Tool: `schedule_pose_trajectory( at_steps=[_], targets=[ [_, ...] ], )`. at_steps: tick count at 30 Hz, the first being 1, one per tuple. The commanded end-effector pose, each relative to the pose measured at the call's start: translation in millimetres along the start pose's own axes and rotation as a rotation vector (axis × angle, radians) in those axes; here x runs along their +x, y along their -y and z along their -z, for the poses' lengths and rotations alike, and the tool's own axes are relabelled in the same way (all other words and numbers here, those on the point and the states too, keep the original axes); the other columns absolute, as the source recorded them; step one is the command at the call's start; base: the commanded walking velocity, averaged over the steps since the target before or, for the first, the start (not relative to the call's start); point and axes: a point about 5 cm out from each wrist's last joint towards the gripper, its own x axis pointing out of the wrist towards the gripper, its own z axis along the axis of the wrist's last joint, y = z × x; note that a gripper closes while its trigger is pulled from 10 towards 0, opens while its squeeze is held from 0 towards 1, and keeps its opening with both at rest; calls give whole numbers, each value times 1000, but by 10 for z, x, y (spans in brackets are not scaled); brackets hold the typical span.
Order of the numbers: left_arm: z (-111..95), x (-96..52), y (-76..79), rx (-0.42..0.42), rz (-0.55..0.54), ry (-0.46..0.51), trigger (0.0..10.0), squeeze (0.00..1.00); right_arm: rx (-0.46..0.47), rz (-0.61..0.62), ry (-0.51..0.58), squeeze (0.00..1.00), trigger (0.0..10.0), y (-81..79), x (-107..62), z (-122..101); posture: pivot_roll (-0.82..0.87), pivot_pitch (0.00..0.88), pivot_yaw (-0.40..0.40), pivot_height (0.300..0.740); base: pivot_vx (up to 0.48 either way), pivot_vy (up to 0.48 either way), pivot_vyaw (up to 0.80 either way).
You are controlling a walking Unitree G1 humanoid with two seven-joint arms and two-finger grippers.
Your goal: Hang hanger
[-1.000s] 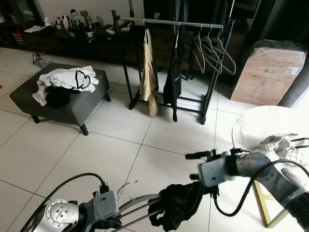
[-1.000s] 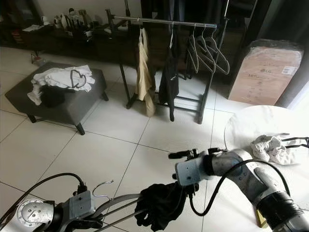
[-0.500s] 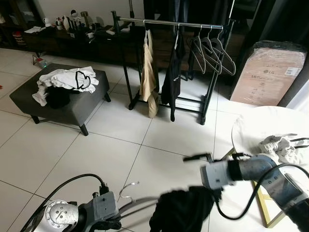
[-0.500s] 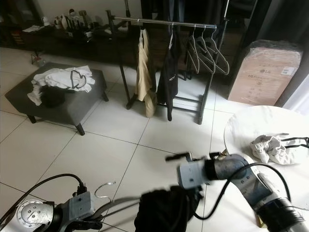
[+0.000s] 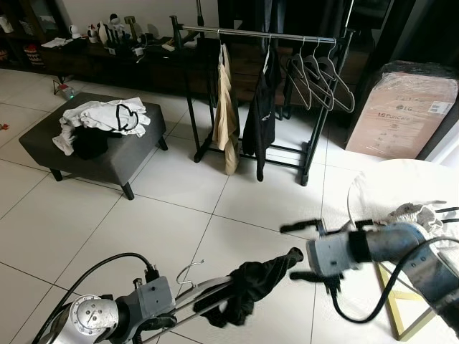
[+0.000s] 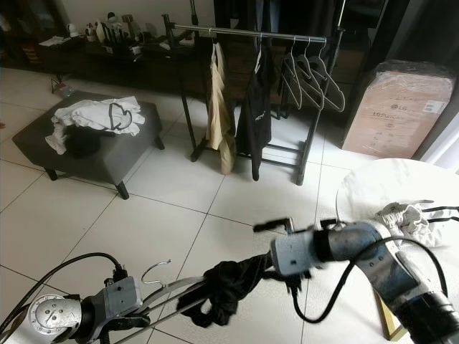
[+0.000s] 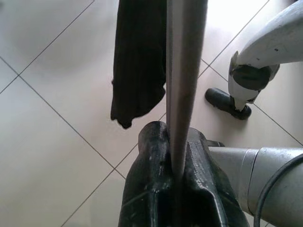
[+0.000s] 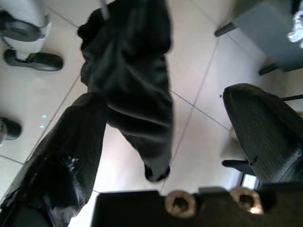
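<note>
The left gripper (image 7: 175, 189) was clamped on the silver hanger (image 5: 208, 292) — held low over the tiled floor (image 5: 143, 215), a black garment (image 5: 247, 287) draped on it. The right gripper (image 5: 305, 251) hovered beside the garment's end — fingers spread, grasping nothing.

Daylight comes from the right side of the room, brightening the glossy white tiled floor (image 5: 179, 215) and washing the round white table top (image 5: 391, 188) near its right edge almost to glare. The back wall behind the black metal clothes rail (image 5: 258, 32) stays dim, and dark garments there lose detail. Soft shadows lie under the grey upholstered ottoman (image 5: 93, 154). The left head view is fairly sharp, the right one hazy and soft, both with slight bending at the edges. In the left wrist view the close silver hanger bar (image 7: 184, 80) is blurred; in the right wrist view the hanging black cloth (image 8: 135, 94) is soft with motion blur.
</note>
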Motion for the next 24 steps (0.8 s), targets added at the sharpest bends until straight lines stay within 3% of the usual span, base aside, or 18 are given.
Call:
schedule_pose_trajectory(
  at_steps=[1, 11, 24],
  targets=[
    [-51, -17, 9, 15, 15, 20, 10000, 0, -26, -13, 3, 0, 10000, -29, 50, -27, -33, 127, 7, 740, 0, 0, 0],
    [-79, -11, 33, 19, 47, 29, 10000, 0, -20, 6, 85, 0, 10000, -51, 233, -173, -34, 130, 8, 740, 0, 0, 0],
    [-79, -11, 33, 19, 47, 29, 10000, 0, -20, 6, 85, 0, 10000, -51, 233, -173, -34, 130, 8, 740, 0, 0, 0]
  ],
)
